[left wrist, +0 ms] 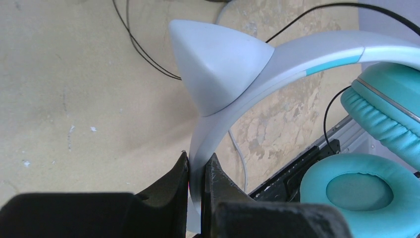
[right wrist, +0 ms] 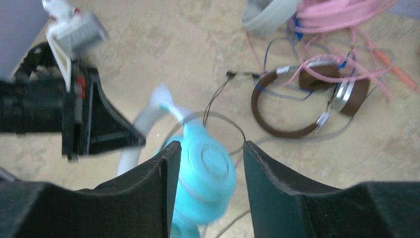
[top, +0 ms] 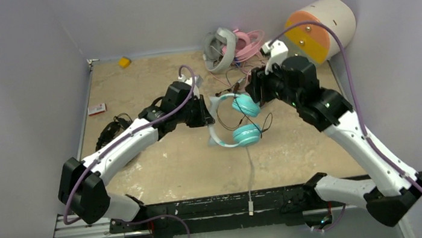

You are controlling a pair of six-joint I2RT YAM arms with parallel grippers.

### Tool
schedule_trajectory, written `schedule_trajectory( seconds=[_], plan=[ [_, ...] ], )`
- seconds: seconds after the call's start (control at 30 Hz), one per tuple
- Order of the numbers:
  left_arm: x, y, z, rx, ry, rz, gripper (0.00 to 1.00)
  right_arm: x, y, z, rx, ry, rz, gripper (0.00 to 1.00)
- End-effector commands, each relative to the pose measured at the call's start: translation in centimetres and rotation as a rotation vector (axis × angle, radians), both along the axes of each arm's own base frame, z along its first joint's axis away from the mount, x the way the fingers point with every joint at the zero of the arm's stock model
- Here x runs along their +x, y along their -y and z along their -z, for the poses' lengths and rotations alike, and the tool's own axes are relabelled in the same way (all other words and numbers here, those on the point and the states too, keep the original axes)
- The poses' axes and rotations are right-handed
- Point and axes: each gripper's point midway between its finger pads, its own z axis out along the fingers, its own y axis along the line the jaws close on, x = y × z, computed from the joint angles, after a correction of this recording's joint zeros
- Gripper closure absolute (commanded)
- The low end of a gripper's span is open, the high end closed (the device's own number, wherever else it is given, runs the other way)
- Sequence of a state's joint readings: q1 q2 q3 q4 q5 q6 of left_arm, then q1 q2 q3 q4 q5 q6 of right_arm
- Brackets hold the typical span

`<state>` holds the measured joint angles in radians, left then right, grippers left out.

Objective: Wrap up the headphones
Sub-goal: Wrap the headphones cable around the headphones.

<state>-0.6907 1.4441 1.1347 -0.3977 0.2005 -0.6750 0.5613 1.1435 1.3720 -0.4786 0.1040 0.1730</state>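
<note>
- Item under handling: teal-and-white over-ear headphones [top: 247, 134] with a white plastic headband [left wrist: 297, 54]. They are held up above the middle of the worn beige table top [top: 159, 162], between the two grippers.
- The left gripper [top: 205, 118] has its jaws almost together, clamped on the headband. In the left wrist view its black fingertips [left wrist: 173, 178] press on either side of the white band, just below a pointed white cat-ear moulding [left wrist: 215, 64].
- Two teal padded ear cups [left wrist: 359, 193] show at the right of that view, one above the other.
- The right gripper [top: 256, 89] has its jaws apart at a middling width, with nothing gripped. It hangs over the farther ear cup, which shows through the gap between the fingers [right wrist: 148, 188]. The right wrist view is blurred, so contact cannot be judged.
- A thin black cable [top: 268, 123] loops loose beside the ear cups. A pale cable [top: 250, 172] runs from the headphones to the near table edge.
- Brown-and-silver headphones [right wrist: 307, 99] lie on the table beyond the right gripper, among tangled cables.
- Grey-white headphones [top: 218, 48] and pink headphones [top: 247, 41] lie together at the far edge.
- Black headphones [top: 110, 134] lie at the left side, partly under the left arm.
- A large cream cylinder with an orange-and-yellow face [top: 322, 26] lies on its side in the far right corner.
- A small yellow object [top: 124, 61] sits in the far left corner. A small red-and-white item [top: 96, 109] lies at the left edge.
</note>
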Motion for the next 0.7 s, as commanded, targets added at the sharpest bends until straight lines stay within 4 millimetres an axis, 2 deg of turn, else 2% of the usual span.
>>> schedule_trajectory(
  seconds=[0.0, 0.03, 0.17, 0.43, 0.57, 0.67],
  plan=[
    [0.5, -1.2, -2.5, -0.014, 0.080, -0.026, 1.00, -3.2, -1.0, 1.0, 0.075, 0.019, -0.141, 0.53],
    [0.5, -1.5, -2.7, -0.006, 0.089, -0.035, 1.00, -4.0, -1.4, 1.4, 0.083, 0.002, -0.185, 0.57],
    [0.6, -2.3, -3.1, 0.010, 0.117, -0.060, 1.00, -5.5, -2.2, 3.1, 0.059, -0.064, -0.272, 0.64],
    [1.3, -3.3, -3.5, 0.049, 0.138, -0.110, 1.00, -7.8, -3.1, 4.8, 0.089, -0.154, -0.362, 0.64],
    [1.7, -3.8, -3.7, 0.071, 0.150, -0.138, 1.00, -8.7, -2.9, 5.1, 0.092, -0.187, -0.376, 0.59],
    [1.7, -4.0, -3.8, 0.075, 0.155, -0.145, 1.00, -8.8, -2.2, 5.8, 0.074, -0.203, -0.338, 0.50]
  ],
)
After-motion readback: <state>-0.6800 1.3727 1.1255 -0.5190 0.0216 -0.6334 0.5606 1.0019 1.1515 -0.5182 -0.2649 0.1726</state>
